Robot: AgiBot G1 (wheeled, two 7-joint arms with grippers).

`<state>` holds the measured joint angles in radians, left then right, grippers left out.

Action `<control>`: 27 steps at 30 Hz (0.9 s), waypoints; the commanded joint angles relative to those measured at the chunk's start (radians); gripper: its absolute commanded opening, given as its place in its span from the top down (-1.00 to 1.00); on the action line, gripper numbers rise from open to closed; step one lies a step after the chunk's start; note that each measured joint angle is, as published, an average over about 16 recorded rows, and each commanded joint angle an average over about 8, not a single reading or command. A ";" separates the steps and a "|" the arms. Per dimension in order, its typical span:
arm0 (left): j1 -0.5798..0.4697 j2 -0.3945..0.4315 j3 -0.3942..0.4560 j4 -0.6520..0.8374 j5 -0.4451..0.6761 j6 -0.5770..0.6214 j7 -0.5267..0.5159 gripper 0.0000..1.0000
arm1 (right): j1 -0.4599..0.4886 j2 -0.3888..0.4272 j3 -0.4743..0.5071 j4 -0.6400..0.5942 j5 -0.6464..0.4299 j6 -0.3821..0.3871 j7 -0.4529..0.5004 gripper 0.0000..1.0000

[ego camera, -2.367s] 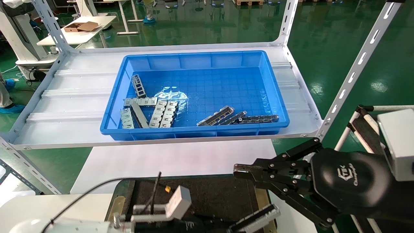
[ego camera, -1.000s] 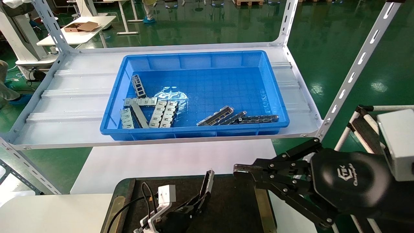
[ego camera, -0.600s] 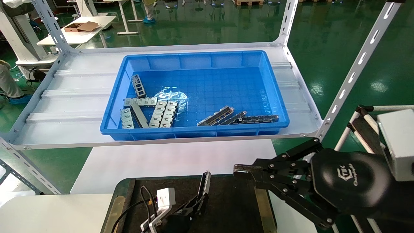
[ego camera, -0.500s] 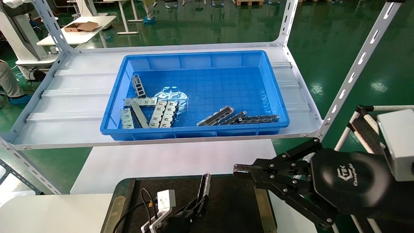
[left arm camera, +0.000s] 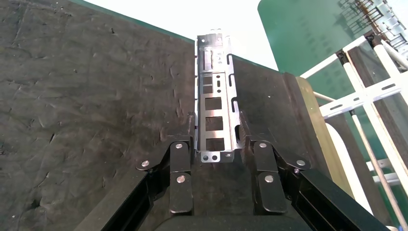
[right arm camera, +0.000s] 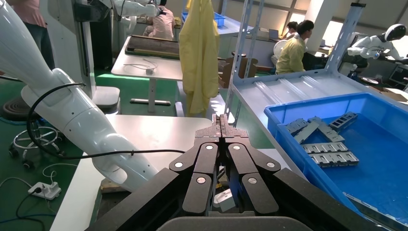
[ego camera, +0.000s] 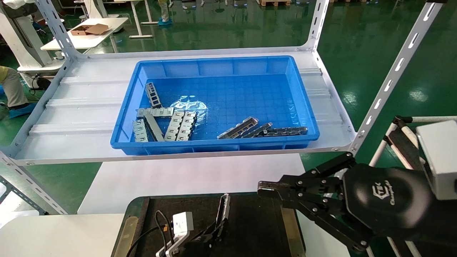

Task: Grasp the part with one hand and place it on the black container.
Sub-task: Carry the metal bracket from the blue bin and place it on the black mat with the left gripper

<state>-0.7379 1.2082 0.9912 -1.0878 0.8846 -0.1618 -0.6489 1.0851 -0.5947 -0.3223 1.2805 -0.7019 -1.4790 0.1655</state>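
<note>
The part (left arm camera: 214,96), a slim grey channel bar with rectangular cutouts, sits between the fingers of my left gripper (left arm camera: 216,130), which is shut on its near end. In the head view the part (ego camera: 224,207) points away from me, low over the black container (ego camera: 257,221) at the bottom centre. I cannot tell if it touches the matte surface (left arm camera: 86,96). My left gripper (ego camera: 214,228) is just above the tray. My right gripper (ego camera: 264,189) is shut and empty, hovering at the tray's right side, also shown in the right wrist view (right arm camera: 221,120).
A blue bin (ego camera: 214,67) with several more metal parts (ego camera: 164,123) stands on the white shelf (ego camera: 71,117) behind the tray. Slanted white shelf posts (ego camera: 392,78) rise at the right. A white table (ego camera: 185,175) lies between the shelf and the tray.
My left gripper swung the part from lying across the bottom edge to pointing away from me, then sank lower over the black container. The right arm has not moved.
</note>
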 commanded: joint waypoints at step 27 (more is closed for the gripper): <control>-0.055 -0.031 0.156 -0.043 -0.184 -0.109 0.050 -1.00 | 0.000 0.000 -0.001 0.000 0.001 0.000 0.000 -1.00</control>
<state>-0.7921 1.1774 1.1448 -1.1301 0.7023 -0.2693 -0.6004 1.0853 -0.5943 -0.3232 1.2805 -0.7013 -1.4786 0.1650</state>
